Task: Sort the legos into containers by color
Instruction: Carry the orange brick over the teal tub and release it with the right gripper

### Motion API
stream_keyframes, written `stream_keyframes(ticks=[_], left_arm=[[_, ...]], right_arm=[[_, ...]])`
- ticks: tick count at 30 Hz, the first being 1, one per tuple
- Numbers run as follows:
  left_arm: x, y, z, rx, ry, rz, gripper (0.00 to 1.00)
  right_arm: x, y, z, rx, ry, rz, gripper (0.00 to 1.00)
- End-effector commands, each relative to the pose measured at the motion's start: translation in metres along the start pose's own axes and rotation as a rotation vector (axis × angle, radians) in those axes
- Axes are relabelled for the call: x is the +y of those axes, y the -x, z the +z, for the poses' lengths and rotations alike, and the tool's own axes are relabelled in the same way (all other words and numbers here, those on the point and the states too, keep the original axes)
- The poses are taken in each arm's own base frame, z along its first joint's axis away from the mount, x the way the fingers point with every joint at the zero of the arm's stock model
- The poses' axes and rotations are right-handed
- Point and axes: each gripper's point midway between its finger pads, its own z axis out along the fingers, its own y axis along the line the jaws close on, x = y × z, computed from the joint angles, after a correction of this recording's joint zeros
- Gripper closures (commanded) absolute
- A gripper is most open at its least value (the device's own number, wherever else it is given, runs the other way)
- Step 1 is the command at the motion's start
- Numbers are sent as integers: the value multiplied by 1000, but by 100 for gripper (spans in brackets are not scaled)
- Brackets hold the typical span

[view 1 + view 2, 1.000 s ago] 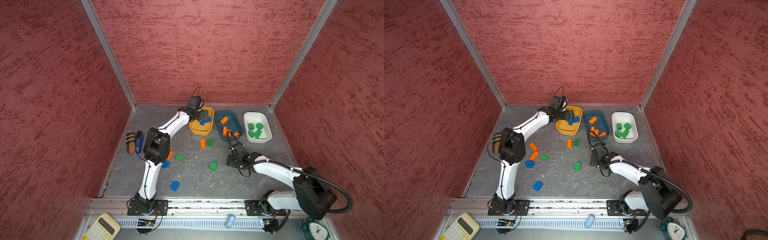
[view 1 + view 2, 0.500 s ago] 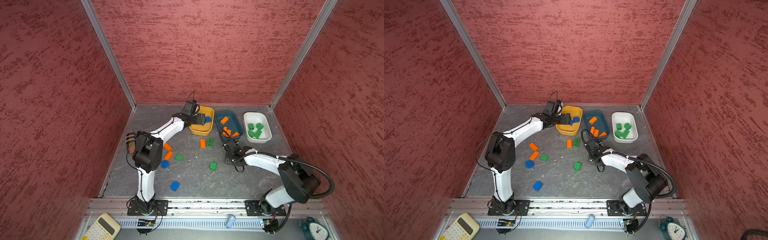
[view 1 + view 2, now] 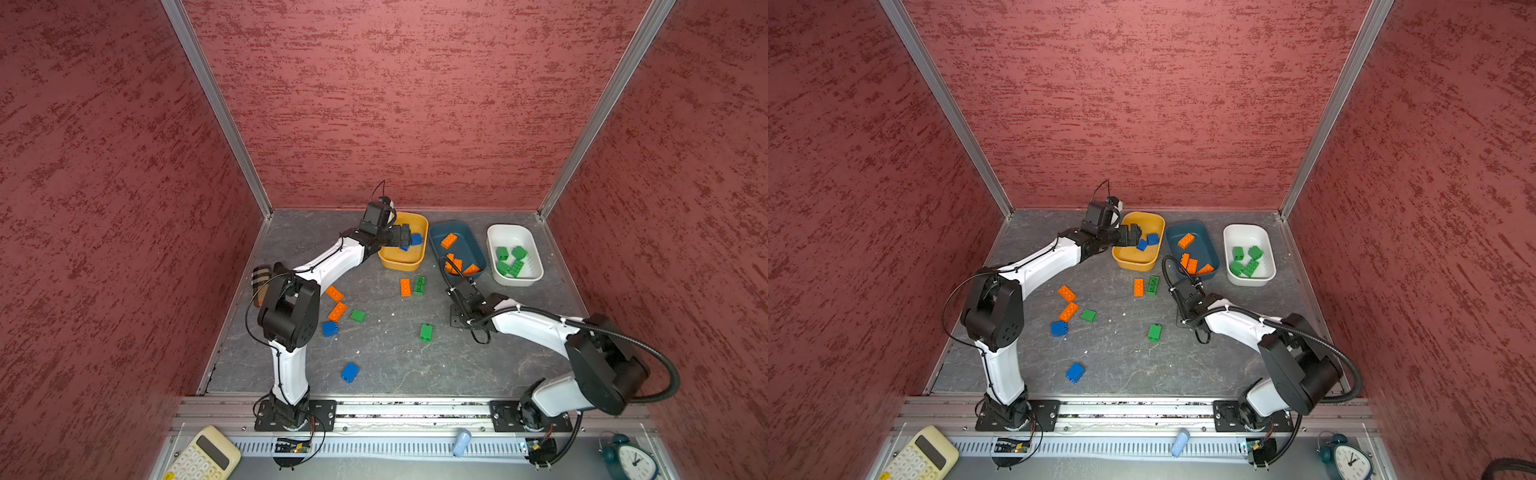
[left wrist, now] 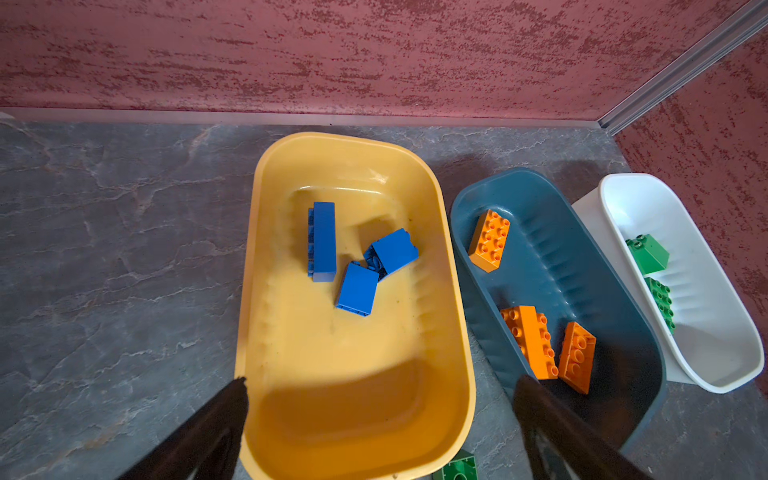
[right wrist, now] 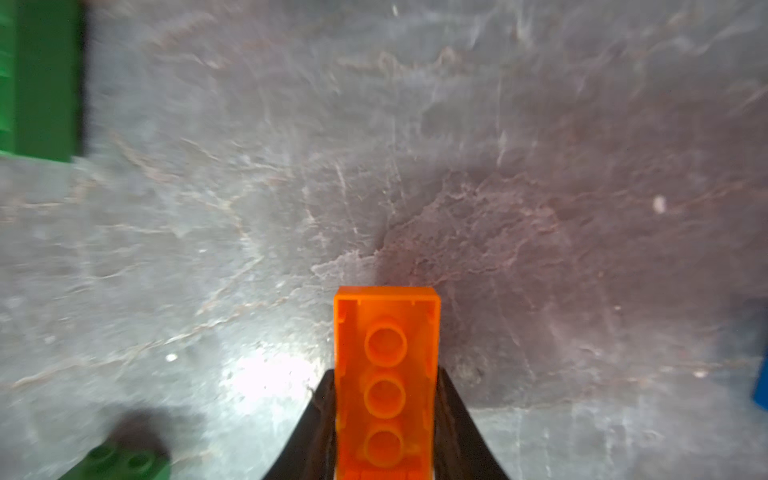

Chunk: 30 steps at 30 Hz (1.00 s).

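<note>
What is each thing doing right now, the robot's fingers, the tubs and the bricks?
Left fingers, open, empty.
Right fingers, shut on an orange brick.
Yellow tub, holds three blue bricks.
Teal tub, holds orange bricks.
White tub, holds green bricks.
Loose bricks, at least nine unsorted on the table.

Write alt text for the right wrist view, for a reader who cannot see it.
The right pincer is shut on an orange rectangular plastic brick, its hollow underside facing the camera, over a grey marbled tabletop. Blurred green plastic bricks sit at the picture's edges.
</note>
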Motion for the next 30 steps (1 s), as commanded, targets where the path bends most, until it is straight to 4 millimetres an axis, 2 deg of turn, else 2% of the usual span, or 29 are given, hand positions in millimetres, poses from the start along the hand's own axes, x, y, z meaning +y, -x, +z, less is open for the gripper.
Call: stream_keyframes(ticks=[1,3,8,14,18,19,23,30], left_arm=[[-1,11,-15,-28,-14,-18,0],[1,7,-19,-16,-7,-19,1],[12,-2,-29,-8,33,-25,1],[23,-12,-43,-4,79,-37,1],[28,-19,-54,-1,97,-43,1],[29,-21,-57,0,103,-47,1],[37,-28,-66,0,128,-63,0],[46,-35,-75,4,165,-75,1]], right_arm=[[10,21,-16,-104,58,-40,82],[15,32,-24,-140,93,-49,82],[24,73,-48,-265,163,-55,82],[19,132,-54,-379,227,12,82],[8,164,-45,-380,251,36,81],[5,168,-33,-355,243,33,81],[-9,186,-13,-320,212,15,80],[-28,204,30,-197,83,-71,74]])
